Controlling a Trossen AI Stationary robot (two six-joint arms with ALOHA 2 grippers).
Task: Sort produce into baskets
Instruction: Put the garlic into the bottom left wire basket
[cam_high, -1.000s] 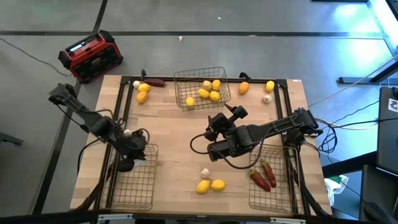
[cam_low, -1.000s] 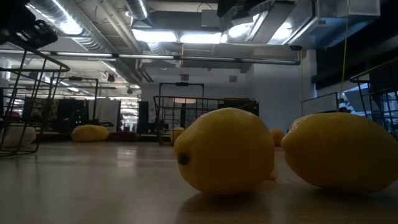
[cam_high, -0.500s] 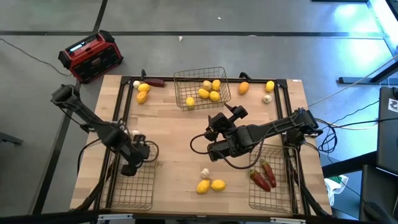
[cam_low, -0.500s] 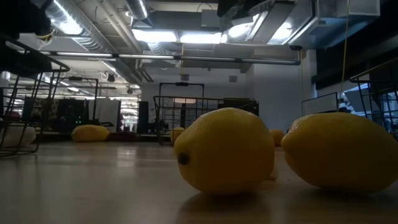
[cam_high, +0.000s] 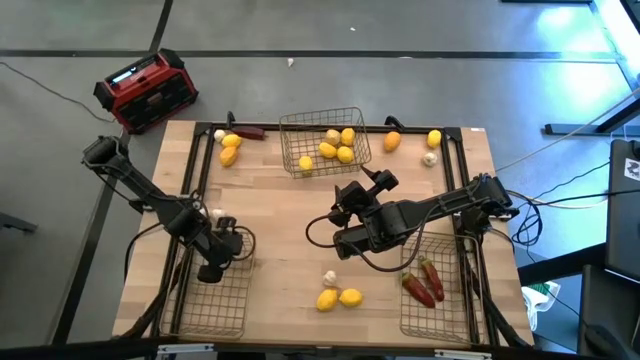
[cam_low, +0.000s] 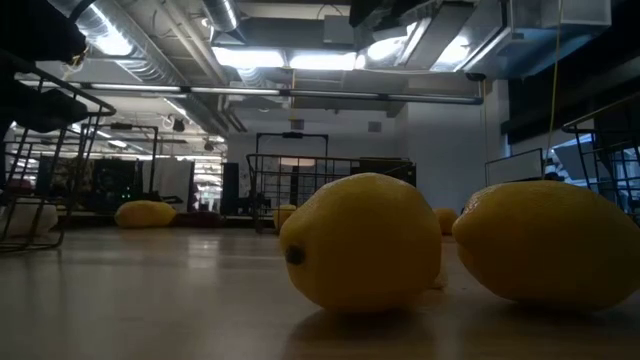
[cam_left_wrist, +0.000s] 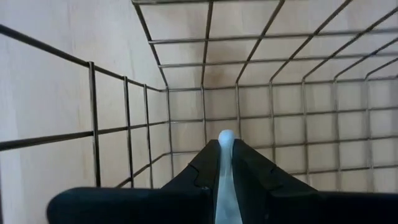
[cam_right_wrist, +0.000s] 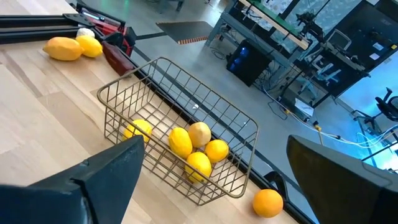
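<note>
My left gripper (cam_high: 213, 268) reaches down inside the left wire basket (cam_high: 232, 310), shut on a small white garlic piece (cam_left_wrist: 226, 138). My right gripper (cam_high: 362, 192) hangs open over the table's middle and faces the far basket (cam_right_wrist: 118, 102), which holds several lemons (cam_high: 335, 148). Two lemons (cam_high: 338, 298) and a garlic bulb (cam_high: 329, 277) lie near the front edge. The same two lemons (cam_low: 360, 240) fill the low view. Red chilies (cam_high: 425, 282) lie in the right basket (cam_high: 440, 320). My left gripper pinches the white garlic piece between its two fingers. Only a small rounded bit (cam_left_wrist: 226, 137) pokes out past the tips. The fingers slant steeply down into the basket from above. I cannot tell whether the piece touches the mesh floor.
At the far edge lie two lemons (cam_high: 230, 148), a dark chili (cam_high: 250, 132), an orange (cam_high: 392, 141), a lemon (cam_high: 434, 138) and a garlic bulb (cam_high: 430, 158). A red-and-black box (cam_high: 145, 90) stands on the floor beyond the table's far left corner.
My left gripper has sunk into the left basket, moving a little toward the near edge and tipping more steeply down. It has stayed shut on the white piece. Most of that drop came early in the second.
</note>
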